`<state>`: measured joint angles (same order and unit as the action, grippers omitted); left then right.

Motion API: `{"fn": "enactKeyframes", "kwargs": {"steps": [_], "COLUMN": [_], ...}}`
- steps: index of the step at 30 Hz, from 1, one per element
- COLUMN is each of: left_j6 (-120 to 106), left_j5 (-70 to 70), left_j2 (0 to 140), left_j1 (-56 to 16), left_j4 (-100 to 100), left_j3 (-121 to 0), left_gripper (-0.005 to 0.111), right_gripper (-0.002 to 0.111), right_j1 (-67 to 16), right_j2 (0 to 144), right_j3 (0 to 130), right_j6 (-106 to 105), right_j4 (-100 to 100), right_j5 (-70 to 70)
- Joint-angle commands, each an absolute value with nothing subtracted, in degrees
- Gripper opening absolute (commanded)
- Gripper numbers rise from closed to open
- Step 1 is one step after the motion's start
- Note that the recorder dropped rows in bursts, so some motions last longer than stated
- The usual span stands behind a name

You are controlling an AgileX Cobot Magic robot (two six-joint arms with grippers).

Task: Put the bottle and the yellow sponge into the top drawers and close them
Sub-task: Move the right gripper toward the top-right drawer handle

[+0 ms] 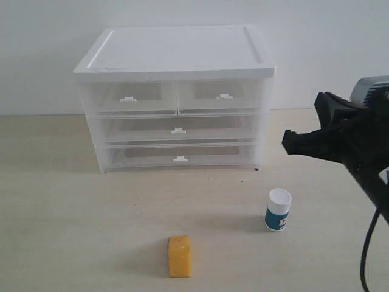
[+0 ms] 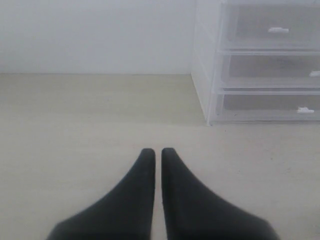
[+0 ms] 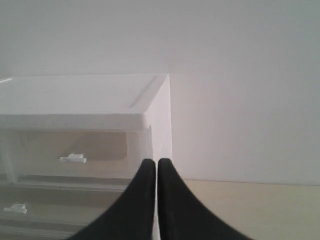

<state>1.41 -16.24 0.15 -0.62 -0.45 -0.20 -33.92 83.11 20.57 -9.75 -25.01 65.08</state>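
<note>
Right gripper (image 1: 292, 142): fingers pressed together, holding nothing, raised off the table (image 1: 73, 201). The bottle (image 1: 278, 210) stands upright below it, cap up and long axis vertical, so your right arm is the nearer one. Its label is teal with white patches, and the print is too small to read. The yellow sponge (image 1: 179, 256) lies well left of the bottle, long axis pointing toward the cabinet (image 1: 176, 55). Both top drawers (image 1: 137, 97) are closed. Left gripper (image 2: 156, 151): likewise pressed together and empty.
</note>
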Motion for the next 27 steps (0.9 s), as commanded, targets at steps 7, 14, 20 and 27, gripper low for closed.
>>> {"fn": "enactKeyframes", "kwargs": {"steps": [7,14,20,27], "left_j6": [1.89,1.89,1.89,1.89], "left_j5": [-15.91,-16.01,-15.91,-15.91], "left_j2": [0.0,0.0,0.0,0.0], "left_j1": [-0.52,-0.52,-0.52,-0.52], "left_j4": [-0.36,-0.36,-0.36,-0.36], "left_j3": [0.0,0.0,0.0,0.0], "left_gripper": [0.004,0.004,0.004,0.004], "right_gripper": [0.0,0.0,0.0,0.0], "right_j1": [-37.27,-37.27,-37.16,-37.16], "right_j2": [98.39,104.29,107.54,109.61], "right_j3": [28.76,35.03,39.63,43.79], "right_j6": [-7.18,-1.52,-1.52,-4.9], "right_j4": [-23.44,-19.14,-15.95,-17.46], "right_j5": [69.96,68.11,66.49,61.41]}}
